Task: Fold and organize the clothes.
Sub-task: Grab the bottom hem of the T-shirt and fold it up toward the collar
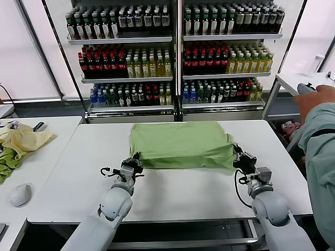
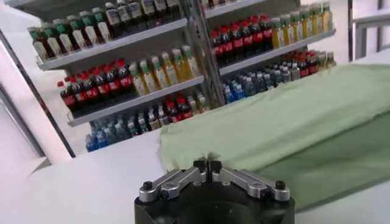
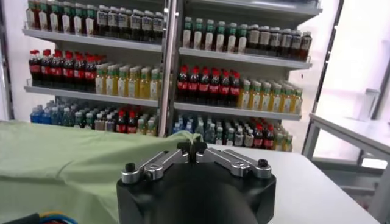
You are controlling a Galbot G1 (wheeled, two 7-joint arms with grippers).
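Two grippers pinch the green shirt [image 1: 182, 144] on the worktop [image 1: 172, 193]: left gripper [image 1: 135, 159] at its 8 o'clock corner, right gripper [image 1: 238, 155] at 4 o'clock, jaws clamped on fabric.

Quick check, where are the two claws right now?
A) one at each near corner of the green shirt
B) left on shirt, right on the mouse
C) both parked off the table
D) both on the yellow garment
A: in the head view the left claw and right claw sit shut on the opposite near corners of the green shirt.
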